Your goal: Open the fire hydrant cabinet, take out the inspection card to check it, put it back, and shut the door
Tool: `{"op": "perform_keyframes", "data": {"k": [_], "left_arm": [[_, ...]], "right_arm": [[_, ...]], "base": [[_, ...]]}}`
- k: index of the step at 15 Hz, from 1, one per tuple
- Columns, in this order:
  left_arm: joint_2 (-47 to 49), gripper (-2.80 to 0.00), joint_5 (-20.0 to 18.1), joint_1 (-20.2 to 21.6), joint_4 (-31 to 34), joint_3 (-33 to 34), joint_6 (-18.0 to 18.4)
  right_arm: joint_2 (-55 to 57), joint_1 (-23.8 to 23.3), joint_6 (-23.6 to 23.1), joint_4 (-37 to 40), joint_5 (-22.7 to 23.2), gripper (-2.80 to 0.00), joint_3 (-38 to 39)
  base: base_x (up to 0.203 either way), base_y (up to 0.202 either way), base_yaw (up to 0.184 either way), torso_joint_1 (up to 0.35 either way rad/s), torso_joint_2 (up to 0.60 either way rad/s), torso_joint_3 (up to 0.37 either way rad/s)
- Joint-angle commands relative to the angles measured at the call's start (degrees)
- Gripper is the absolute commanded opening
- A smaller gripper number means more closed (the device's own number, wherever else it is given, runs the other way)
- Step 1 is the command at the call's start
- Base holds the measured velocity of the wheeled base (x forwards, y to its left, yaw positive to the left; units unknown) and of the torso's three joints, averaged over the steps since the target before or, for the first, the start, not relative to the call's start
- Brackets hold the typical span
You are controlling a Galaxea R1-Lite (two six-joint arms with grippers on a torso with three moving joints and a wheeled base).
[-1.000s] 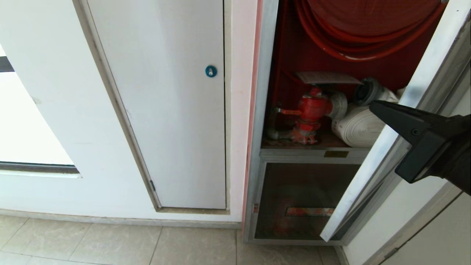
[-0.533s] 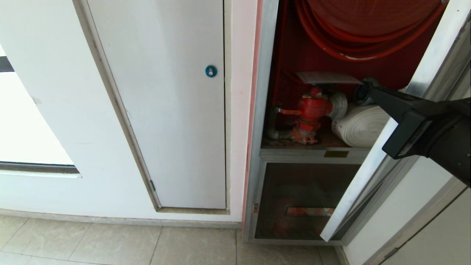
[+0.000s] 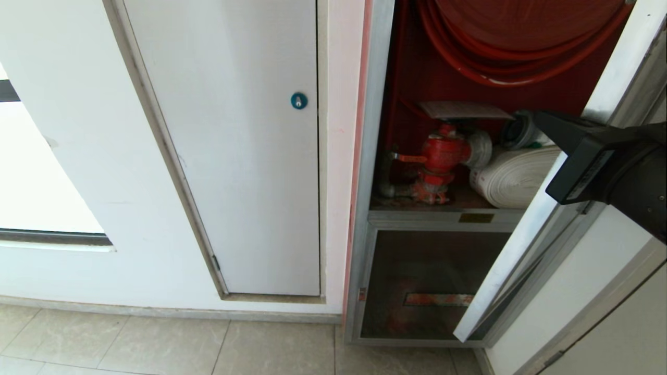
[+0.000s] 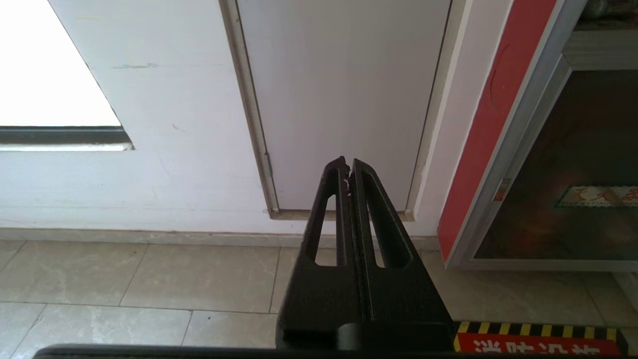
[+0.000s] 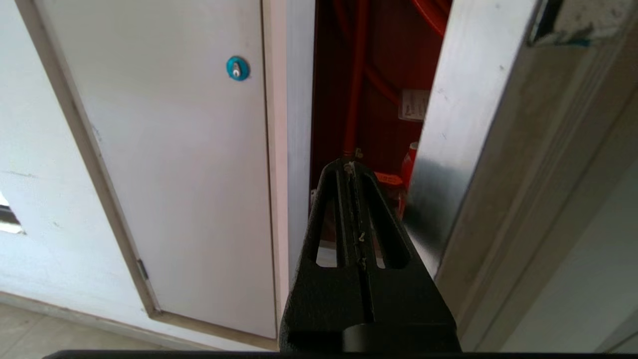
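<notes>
One change: our right gripper (image 3: 542,119) now stands higher and a little further back toward 3 o'clock than a second ago; half a second ago its tip reached further in, toward the white hose.
Pincer state: both fingers of the right gripper are pressed together and hold nothing; the left gripper (image 4: 348,167) is also closed on nothing and parked low, facing the wall.
Meaning for the task: the door (image 3: 563,172) is already swung open, but we judge that we are still working to open it wider, not yet going for the card.
Inspection card: it lies flat at about 12 o'clock from the red valve (image 3: 442,156), just above it, inside the fire hydrant cabinet (image 3: 371,156); the gripper tip is near its 3 o'clock end but apart from it.
Around: white rolled hose (image 3: 513,179) at 3 o'clock of the valve, red hose reel (image 3: 516,41) above, lower glass panel (image 3: 432,284) below, white panel with blue lock (image 3: 298,100) at 9 o'clock.
In the way: the door edge stands just beside our right gripper, and the hose coupling (image 3: 521,133) sits between the tip and the card; we must open the fingers before reaching.
</notes>
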Motion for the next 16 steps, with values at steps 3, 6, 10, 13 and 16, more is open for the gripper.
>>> {"op": "perform_keyframes", "data": {"k": [3, 6, 10, 13, 16], "left_arm": [[0.09, -2.8, -0.02, 0.02, 0.0, 0.79, 0.0], [0.09, -2.8, -0.02, 0.02, 0.0, 0.79, 0.0], [0.09, -2.8, -0.02, 0.02, -0.01, 0.79, 0.0], [0.09, -2.8, -0.02, 0.02, -0.06, 0.79, 0.0], [0.09, -2.8, -0.02, 0.02, 0.0, 0.79, 0.0]], "right_arm": [[-2.25, -0.03, -0.96, -0.16, -0.54, -2.8, 0.93], [-2.98, -0.12, -1.52, -0.16, -0.64, -2.8, 1.02], [-3.48, -1.05, -1.79, -0.16, -0.64, -2.8, 0.84], [-4.57, -1.95, -1.84, 0.02, -0.64, -2.8, 0.93], [-5.45, -2.85, -1.88, 0.2, -0.73, -2.8, 1.11]], "base": [[0.0, 0.0, 0.0, 0.0, 0.0, 0.0], [0.0, 0.0, 0.0, 0.0, 0.0, 0.0], [0.0, 0.0, 0.0, 0.0, 0.0, 0.0], [0.0, 0.0, 0.0, 0.0, 0.0, 0.0], [0.0, 0.0, 0.0, 0.0, 0.0, 0.0]]}}
